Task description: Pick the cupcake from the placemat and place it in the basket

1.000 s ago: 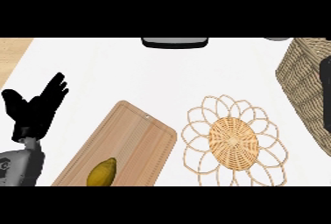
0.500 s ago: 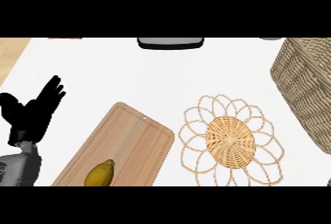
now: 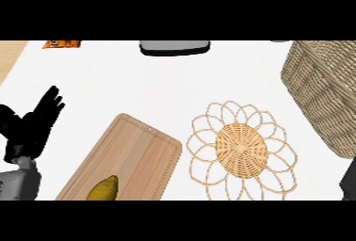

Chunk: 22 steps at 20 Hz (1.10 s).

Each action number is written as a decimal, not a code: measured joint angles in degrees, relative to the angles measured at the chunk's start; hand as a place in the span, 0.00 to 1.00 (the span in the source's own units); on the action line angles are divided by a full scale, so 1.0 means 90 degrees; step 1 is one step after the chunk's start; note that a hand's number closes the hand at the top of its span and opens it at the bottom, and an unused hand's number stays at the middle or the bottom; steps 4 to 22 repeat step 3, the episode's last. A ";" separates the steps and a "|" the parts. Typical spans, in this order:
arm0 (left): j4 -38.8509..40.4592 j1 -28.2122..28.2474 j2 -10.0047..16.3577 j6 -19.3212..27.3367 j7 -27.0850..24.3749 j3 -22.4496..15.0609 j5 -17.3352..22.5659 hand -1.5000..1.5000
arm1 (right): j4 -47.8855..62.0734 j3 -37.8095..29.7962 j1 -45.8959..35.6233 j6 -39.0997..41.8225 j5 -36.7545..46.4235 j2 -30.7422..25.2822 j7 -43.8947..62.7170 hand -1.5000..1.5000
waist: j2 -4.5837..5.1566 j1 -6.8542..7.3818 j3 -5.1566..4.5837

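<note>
The woven flower-shaped placemat [image 3: 240, 149] lies right of centre with nothing on it. No cupcake shows anywhere in the head view. The wicker basket [image 3: 322, 89] stands at the upper right, cut off by the edge. My left hand [image 3: 28, 128] rests open at the far left, fingers up, well away from the placemat. A black sliver [image 3: 349, 180] at the lower right edge, below the basket, looks like part of my right hand; most of it is out of view.
A wooden cutting board [image 3: 128, 162] lies left of the placemat with a yellow fruit [image 3: 103, 189] at its near end. A grey and black object [image 3: 173, 47] sits at the counter's far edge, and something orange [image 3: 61, 44] at the far left.
More of the basket has come into view at the right, and the black shape at the right edge sits lower than at first. The left hand has stayed at rest.
</note>
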 measured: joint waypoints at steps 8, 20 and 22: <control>-0.0028 0.0094 0.0017 -0.0045 -0.0017 0.0019 0.0026 0.50 | -0.1147 0.0278 0.0810 0.0399 -0.0399 0.0453 -0.0016 0.00 | -0.0010 -0.0017 0.0000; -0.0028 0.0094 0.0017 -0.0045 -0.0017 0.0019 0.0026 0.50 | -0.1147 0.0278 0.0810 0.0399 -0.0399 0.0453 -0.0016 0.00 | -0.0010 -0.0017 0.0000; -0.0028 0.0094 0.0017 -0.0045 -0.0017 0.0019 0.0026 0.50 | -0.1147 0.0278 0.0810 0.0399 -0.0399 0.0453 -0.0016 0.00 | -0.0010 -0.0017 0.0000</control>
